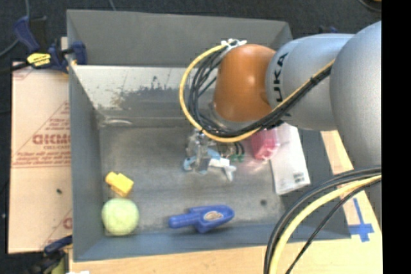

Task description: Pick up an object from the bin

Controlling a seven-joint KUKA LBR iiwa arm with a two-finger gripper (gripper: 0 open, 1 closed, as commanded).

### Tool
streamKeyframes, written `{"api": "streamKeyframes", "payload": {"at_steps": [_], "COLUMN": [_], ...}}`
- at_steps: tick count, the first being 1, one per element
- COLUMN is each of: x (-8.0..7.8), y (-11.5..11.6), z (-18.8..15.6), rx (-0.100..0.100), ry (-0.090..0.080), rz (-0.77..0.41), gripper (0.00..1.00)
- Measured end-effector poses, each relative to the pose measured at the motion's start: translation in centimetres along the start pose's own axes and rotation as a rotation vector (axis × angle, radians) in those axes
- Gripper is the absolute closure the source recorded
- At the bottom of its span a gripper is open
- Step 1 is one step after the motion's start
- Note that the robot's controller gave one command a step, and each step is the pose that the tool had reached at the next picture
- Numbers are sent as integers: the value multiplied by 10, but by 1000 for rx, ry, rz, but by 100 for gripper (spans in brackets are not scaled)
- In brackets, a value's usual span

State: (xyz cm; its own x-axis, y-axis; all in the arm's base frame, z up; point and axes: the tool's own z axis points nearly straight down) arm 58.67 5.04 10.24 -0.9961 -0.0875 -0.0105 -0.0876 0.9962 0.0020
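The jaws are seen down at the floor of the grey bin point(83, 138), at the middle of the frame, below the arm's orange cover point(241, 83). Whether they are wide or narrow cannot be told. A small pale blue and white thing point(221, 168) is seen right at them; no hold on it can be confirmed. A pink thing point(263, 145) and a white packet point(290, 167) lie just to the right. A yellow block point(119, 183) and a green ball point(120, 215) lie well apart at the lower left, a blue clamp below the jaws.

In a grey bin point(160, 42), a yellow block point(119, 183) and green ball point(120, 215) lie lower left of the gripper point(207, 161), a blue clamp point(201, 217) below it.
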Motion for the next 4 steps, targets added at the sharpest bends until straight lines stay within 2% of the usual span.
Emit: {"api": "streamKeyframes", "payload": {"at_steps": [2, 3, 4], "x": [-1, 5, 4], "y": [-1, -21, -71], "z": [0, 17, 5], "rx": [0, 4, 0], "ry": [-1, -12, -6], "rz": [2, -188, -131], "gripper": [100, 100, 100]}}
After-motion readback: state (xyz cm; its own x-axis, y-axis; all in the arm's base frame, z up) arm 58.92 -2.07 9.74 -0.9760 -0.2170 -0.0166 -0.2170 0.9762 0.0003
